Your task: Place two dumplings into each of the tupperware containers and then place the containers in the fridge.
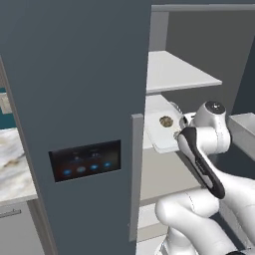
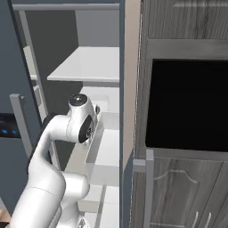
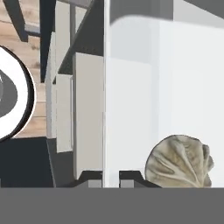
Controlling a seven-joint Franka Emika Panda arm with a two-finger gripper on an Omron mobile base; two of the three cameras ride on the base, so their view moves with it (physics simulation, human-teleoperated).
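Observation:
The fridge (image 1: 74,74) stands open, its white shelves (image 1: 179,72) showing. A pale grey tupperware container (image 1: 158,135) is held level inside it, just above a lower shelf (image 1: 167,174). A tan dumpling (image 1: 166,121) lies in the container, and a second one (image 1: 176,134) peeks from behind my wrist. In the hand view, my gripper (image 3: 110,177) is shut on the container's thin rim (image 3: 105,109), with a wrinkled dumpling (image 3: 179,162) close on the right. From the right base view a fridge bin's side wall (image 2: 94,153) shows below my hand.
The fridge door with its lit panel (image 1: 84,159) and grey handle (image 1: 135,174) stands left of my arm. Dark grey cabinets with a black opening (image 2: 191,102) rise to the right of the fridge. A marble counter (image 1: 12,159) lies at far left.

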